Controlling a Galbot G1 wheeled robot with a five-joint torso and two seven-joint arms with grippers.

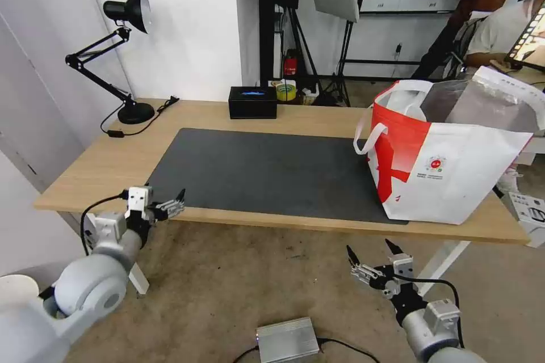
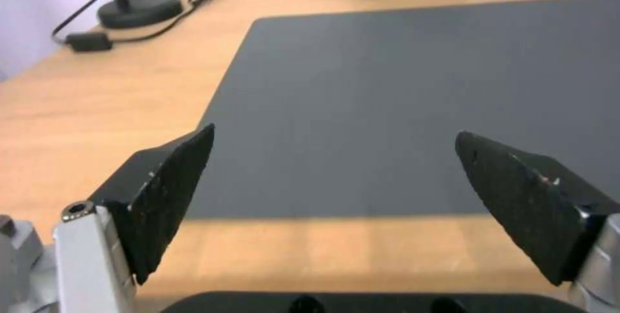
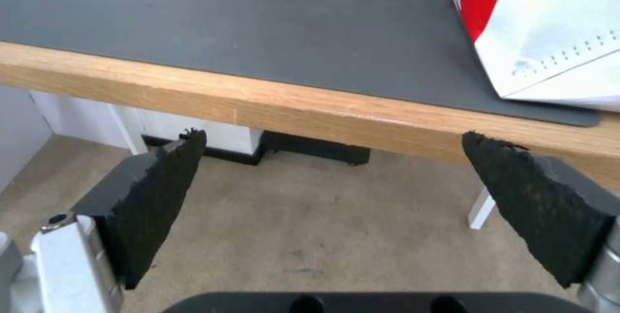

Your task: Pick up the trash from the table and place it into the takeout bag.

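Two grippers, both mine, both spread wide and holding nothing. The table (image 1: 113, 164) is the biggest thing, ahead of both grippers, light wood on white legs. The dark grey mat (image 1: 261, 173) covers most of its middle, straight ahead of my left gripper (image 1: 173, 204) and ahead and to the left of my right gripper (image 1: 370, 254). The takeout bag (image 1: 454, 170) stands upright on the mat's right end, ahead of and a bit right of my right gripper, well apart from my left; white with a red panel, white loop handles, silver lining at its open mouth, small round red logo on the side. From the right wrist its lower corner (image 3: 549, 51) sits on the mat near the table's front edge. No trash lies on the table as far as I can see; what the bag holds I can't tell. The desk lamp (image 1: 128, 57) is at the far left corner, ahead and left of my left gripper. The black box (image 1: 252, 102) is at the far edge, well ahead of both. My left gripper hangs level with the table's front edge, at the mat's near left corner, fingers (image 2: 162, 192) far apart. My right gripper sits below and in front of the table edge, over the floor, fingers (image 3: 148, 201) far apart too.
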